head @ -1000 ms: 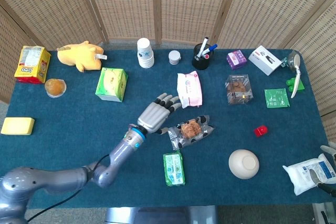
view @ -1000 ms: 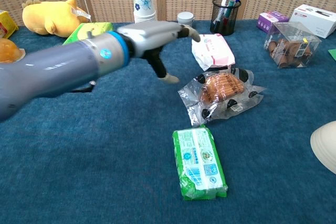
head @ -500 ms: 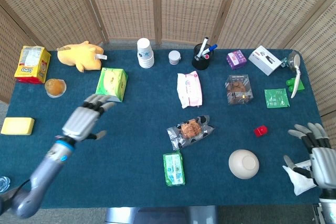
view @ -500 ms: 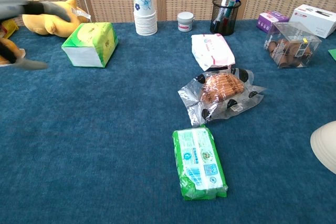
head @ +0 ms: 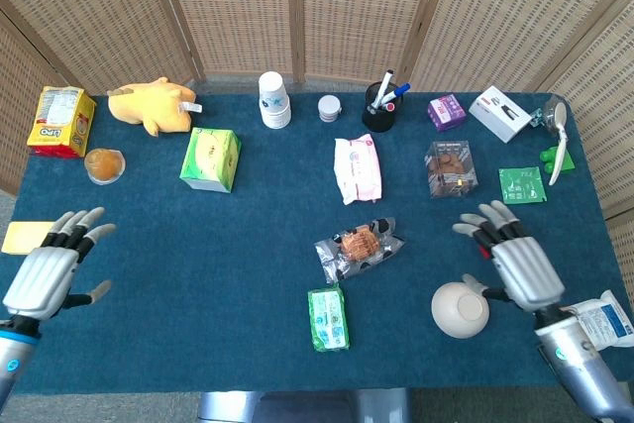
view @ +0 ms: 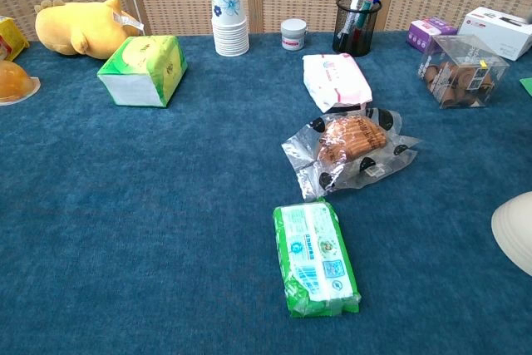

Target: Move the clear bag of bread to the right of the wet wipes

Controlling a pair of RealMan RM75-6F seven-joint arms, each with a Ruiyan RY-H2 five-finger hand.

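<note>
The clear bag of bread (head: 359, 247) (view: 349, 149) lies crumpled at mid-table, with nothing holding it. A green pack of wet wipes (head: 328, 317) (view: 316, 257) lies just in front of it, and a pink-and-white wipes pack (head: 357, 167) (view: 336, 81) lies behind it. My left hand (head: 50, 274) hovers far off at the table's front left, fingers spread and empty. My right hand (head: 515, 263) hangs to the right of the bag, fingers apart, holding nothing. Neither hand shows in the chest view.
A white bowl (head: 460, 309) sits right beside my right hand, with a small red object (head: 491, 246) near its fingers. A clear cookie box (head: 450, 167), a pen holder (head: 379, 108), paper cups (head: 274, 99) and a green tissue box (head: 211, 158) stand further back. A white pouch (head: 594, 329) lies front right.
My left hand has pulled away from beside the bread bag to the front left edge. My right hand has come in from the right edge to beside the bowl. The bag has not moved.
</note>
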